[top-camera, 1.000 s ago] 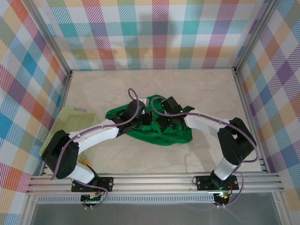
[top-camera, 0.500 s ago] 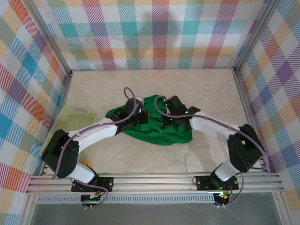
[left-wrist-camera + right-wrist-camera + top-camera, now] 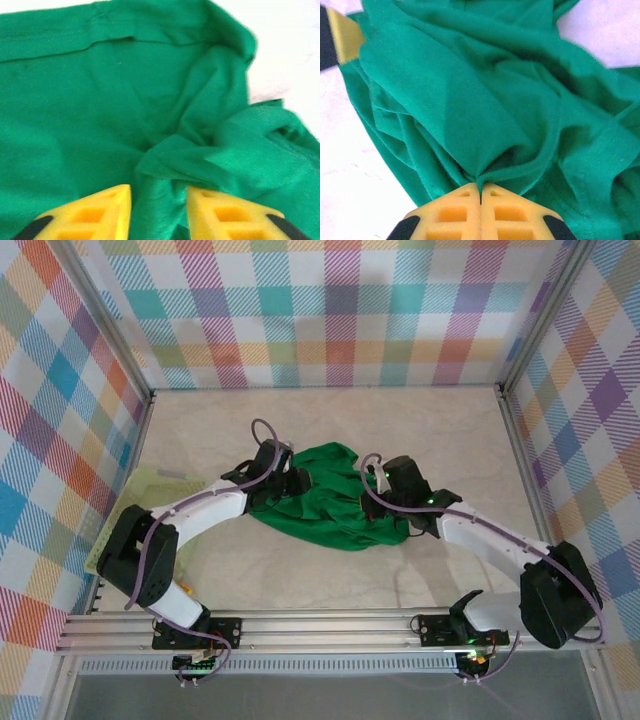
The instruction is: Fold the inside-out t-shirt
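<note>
Cloth bunched in a crumpled heap: the inside-out t-shirt point(image 3: 330, 502) lies about the middle of the table point(image 3: 300, 575), well apart from every edge. The left gripper point(image 3: 158, 194) sits at the heap's left side, its yellow fingers point(image 3: 95, 212) parted, with a ridge of green fabric lying loose between them. The right gripper point(image 3: 481, 190), at the heap's right side, is clenched on a pinched fold of the t-shirt, fingertips pressed together.
</note>
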Motion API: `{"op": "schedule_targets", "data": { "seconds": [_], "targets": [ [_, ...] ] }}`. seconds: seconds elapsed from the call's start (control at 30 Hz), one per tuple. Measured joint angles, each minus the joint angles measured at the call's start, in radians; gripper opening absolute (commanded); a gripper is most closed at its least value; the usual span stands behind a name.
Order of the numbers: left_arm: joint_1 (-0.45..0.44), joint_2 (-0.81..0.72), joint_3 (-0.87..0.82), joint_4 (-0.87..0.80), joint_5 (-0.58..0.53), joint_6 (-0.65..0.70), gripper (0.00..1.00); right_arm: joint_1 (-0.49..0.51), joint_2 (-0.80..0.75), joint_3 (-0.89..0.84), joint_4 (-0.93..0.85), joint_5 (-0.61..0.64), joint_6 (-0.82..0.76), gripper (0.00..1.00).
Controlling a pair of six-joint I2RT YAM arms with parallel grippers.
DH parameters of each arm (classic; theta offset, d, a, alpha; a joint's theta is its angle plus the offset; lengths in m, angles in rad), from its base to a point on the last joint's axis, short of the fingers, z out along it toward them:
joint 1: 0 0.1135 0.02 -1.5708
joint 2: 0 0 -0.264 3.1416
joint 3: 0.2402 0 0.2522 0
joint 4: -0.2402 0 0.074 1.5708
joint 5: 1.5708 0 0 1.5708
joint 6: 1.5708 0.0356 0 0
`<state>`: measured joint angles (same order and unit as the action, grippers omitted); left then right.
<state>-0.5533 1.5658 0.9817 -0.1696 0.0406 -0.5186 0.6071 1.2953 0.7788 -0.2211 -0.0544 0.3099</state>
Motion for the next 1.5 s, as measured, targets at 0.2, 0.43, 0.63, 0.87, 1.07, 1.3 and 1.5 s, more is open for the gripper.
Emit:
{"op": "schedule_targets", "data": {
  "seconds": [0.2, 0.43, 0.63, 0.87, 1.07, 1.3, 1.5],
  "targets": [
    [-0.090, -0.025, 0.005, -0.131, -0.184, 0.079, 0.62, 0.002, 0.048, -0.015, 0.011, -0.003, 0.003, 0.17],
    [-0.298, -0.107, 0.005, -0.145, -0.332, 0.162, 0.61, 0.011, 0.030, -0.012, 0.010, -0.010, 0.003, 0.11],
    [-0.302, -0.049, 0.007, -0.143, -0.331, 0.158, 0.60, 0.021, 0.009, -0.004, 0.010, -0.011, 0.003, 0.11],
    [-0.277, 0.032, 0.022, -0.117, -0.291, 0.121, 0.62, 0.022, -0.006, -0.004, 0.010, -0.010, 0.003, 0.11],
    [-0.228, 0.047, 0.022, -0.021, -0.188, 0.083, 0.61, 0.022, -0.011, -0.004, 0.010, -0.010, 0.003, 0.10],
    [-0.195, 0.067, 0.017, 0.081, -0.092, 0.036, 0.57, 0.022, -0.011, -0.004, 0.010, -0.009, 0.003, 0.10],
    [-0.187, 0.069, -0.001, 0.121, -0.055, 0.014, 0.39, 0.022, -0.011, -0.004, 0.010, -0.007, 0.003, 0.10]
  ]
}}
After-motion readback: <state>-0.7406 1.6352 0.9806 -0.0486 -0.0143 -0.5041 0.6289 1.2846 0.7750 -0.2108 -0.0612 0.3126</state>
